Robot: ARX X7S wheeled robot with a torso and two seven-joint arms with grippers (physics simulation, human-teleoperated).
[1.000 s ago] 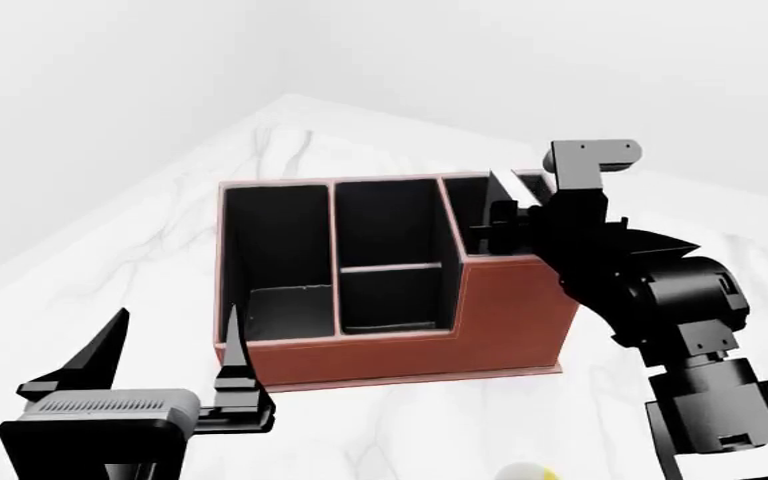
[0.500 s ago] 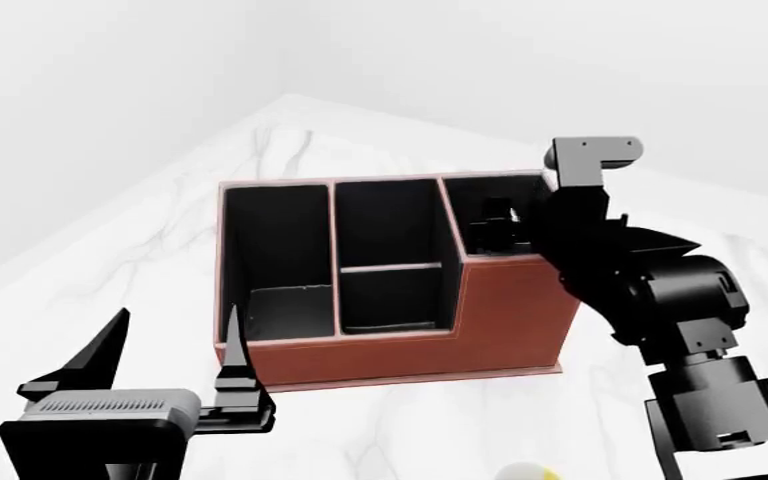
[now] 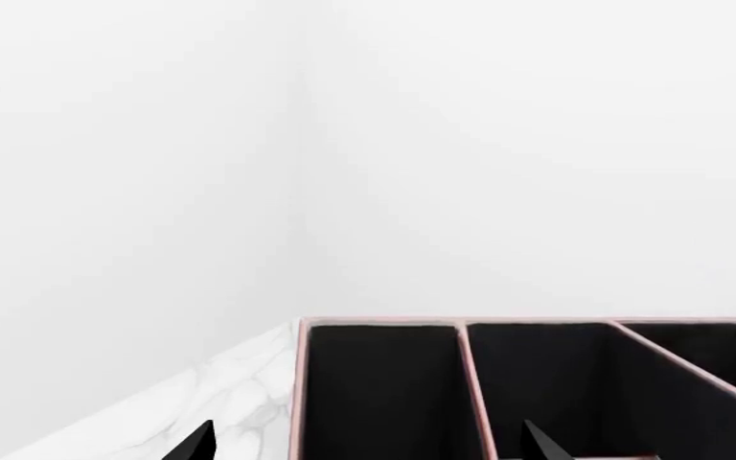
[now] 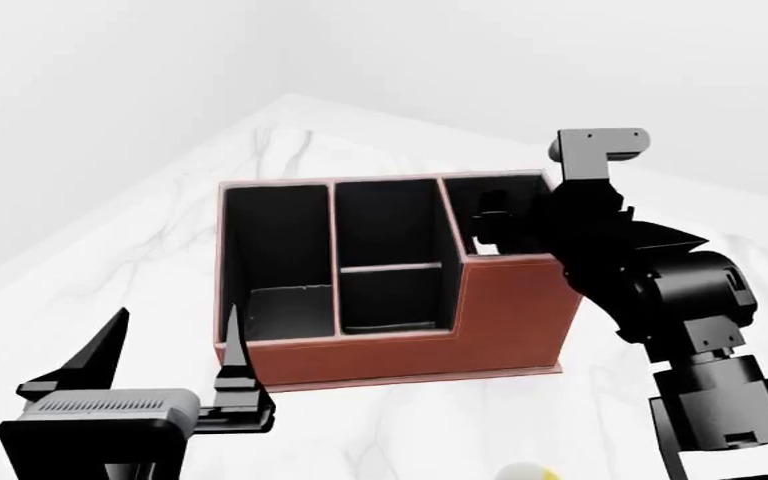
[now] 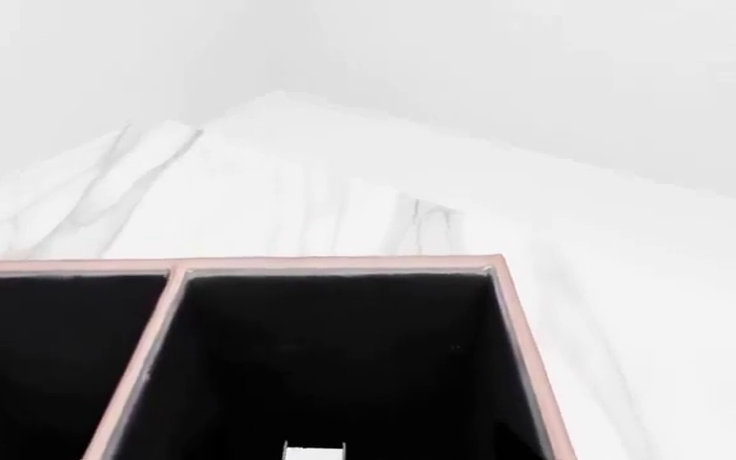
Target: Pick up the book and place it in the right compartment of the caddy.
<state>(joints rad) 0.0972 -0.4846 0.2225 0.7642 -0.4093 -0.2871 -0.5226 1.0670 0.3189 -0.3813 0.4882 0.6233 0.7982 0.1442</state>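
Observation:
The red-brown caddy (image 4: 491, 320) stands on the white marble table, and its back rim shows in the left wrist view (image 3: 299, 383). My right gripper (image 4: 507, 232) hangs in the top of the right compartment (image 4: 471, 195); its visible finger stands spread away from the wrist. In the right wrist view I look into that black-lined compartment (image 5: 342, 355). Only a small white strip of the book's page edge (image 5: 313, 451) shows low inside it. The book is mostly hidden in the head view. My left gripper (image 4: 171, 335) is open and empty in front of the caddy's left end.
The crossbar section (image 4: 387, 265) and the long narrow section (image 4: 277, 250) lie to the left of the right compartment. The top of a white and yellow mug (image 4: 524, 470) peeks in at the bottom edge. The table's far corner (image 4: 291, 100) lies behind the caddy.
The book's white and black edges have dropped mostly out of sight into the right compartment. My right wrist has risen slightly and its finger has spread outward. The left arm has not moved.

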